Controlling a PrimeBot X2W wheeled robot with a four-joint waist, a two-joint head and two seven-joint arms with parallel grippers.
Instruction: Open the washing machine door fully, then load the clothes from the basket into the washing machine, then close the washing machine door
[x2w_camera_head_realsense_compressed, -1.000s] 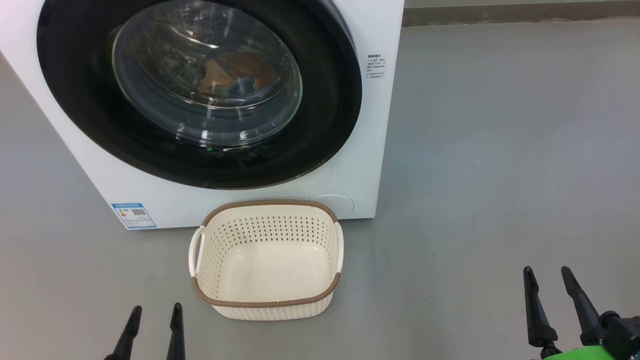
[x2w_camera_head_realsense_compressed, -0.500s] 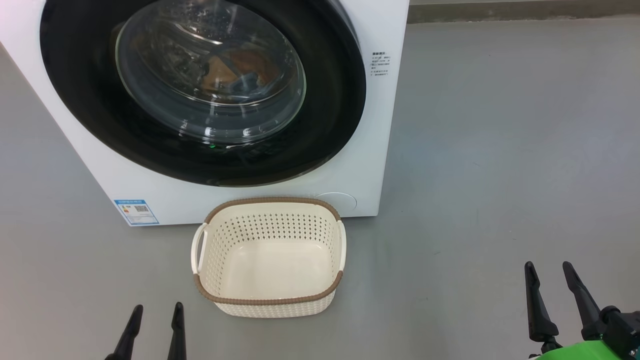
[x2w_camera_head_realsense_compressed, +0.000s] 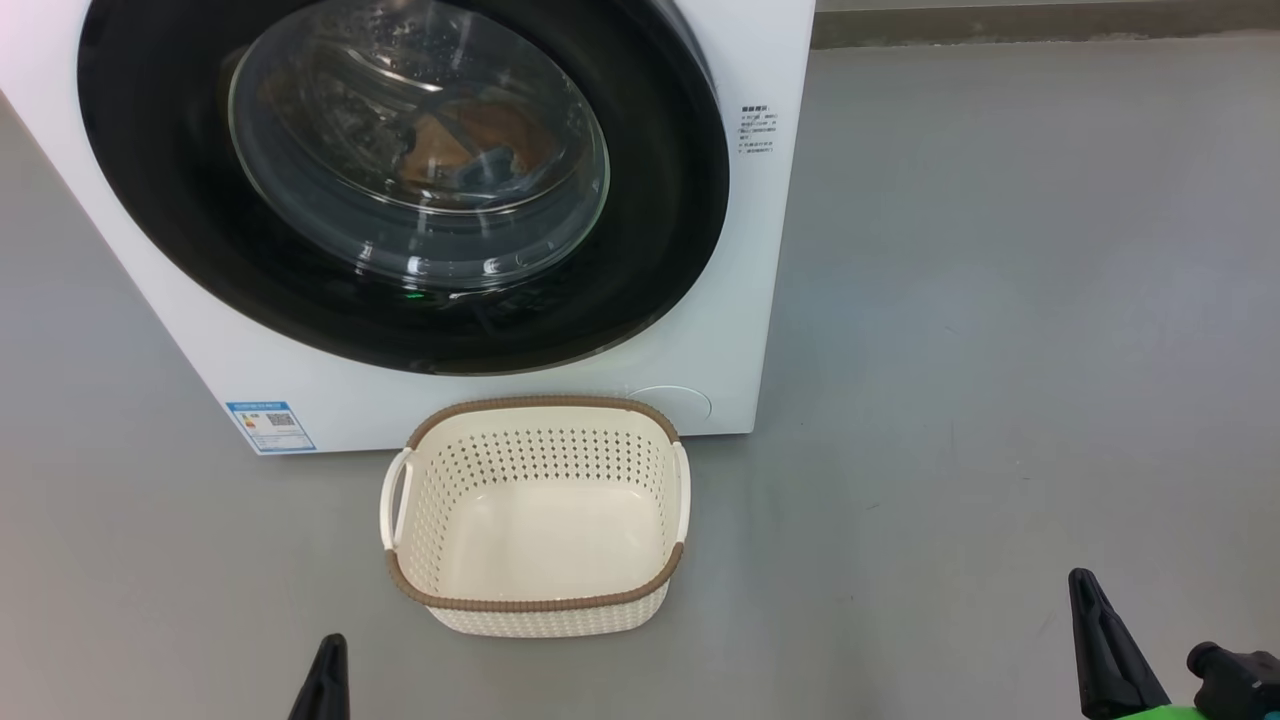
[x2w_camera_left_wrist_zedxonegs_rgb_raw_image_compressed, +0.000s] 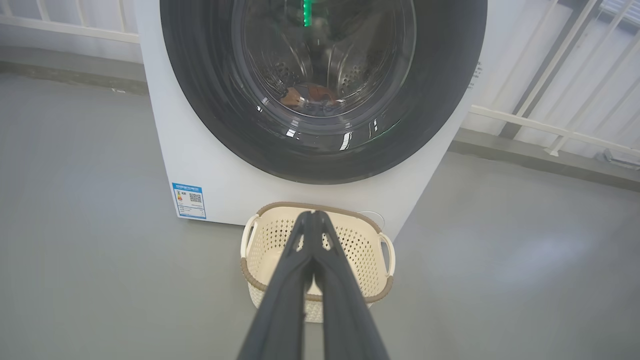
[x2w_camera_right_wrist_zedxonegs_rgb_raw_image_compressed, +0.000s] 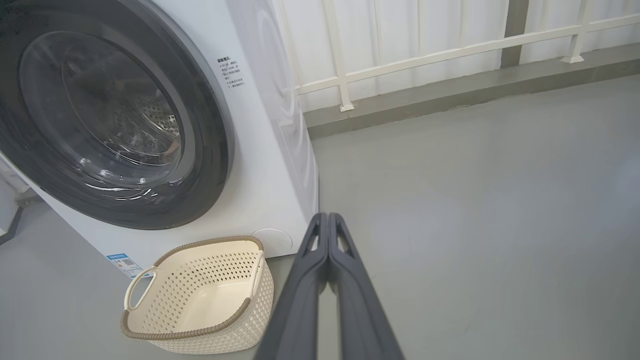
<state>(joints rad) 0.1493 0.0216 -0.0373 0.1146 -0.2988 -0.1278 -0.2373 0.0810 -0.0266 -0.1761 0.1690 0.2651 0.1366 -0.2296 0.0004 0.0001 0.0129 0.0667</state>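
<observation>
Door (x2w_camera_head_realsense_compressed: 400, 170): closed flush on washer (x2w_camera_head_realsense_compressed: 745, 250), far centre | left gripper (x2w_camera_left_wrist_zedxonegs_rgb_raw_image_compressed: 312, 216): jaws pressed together, holding nothing, near left over floor (x2w_camera_head_realsense_compressed: 1000, 300) | right gripper (x2w_camera_right_wrist_zedxonegs_rgb_raw_image_compressed: 328, 217): likewise, near right | basket (x2w_camera_head_realsense_compressed: 540, 405): on floor just before washer | clothes (x2w_camera_head_realsense_compressed: 470, 140): inside, behind the glass

Grey floor (x2w_camera_head_realsense_compressed: 1000, 300), white railing (x2w_camera_right_wrist_zedxonegs_rgb_raw_image_compressed: 337, 55)

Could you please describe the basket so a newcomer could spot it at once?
Find the big white washing machine with its round black-rimmed door. On the grey floor just in front of it, below the door, stands the basket. It alone is small and cream, with perforated sides, a brown woven-look rim and white side handles.
</observation>
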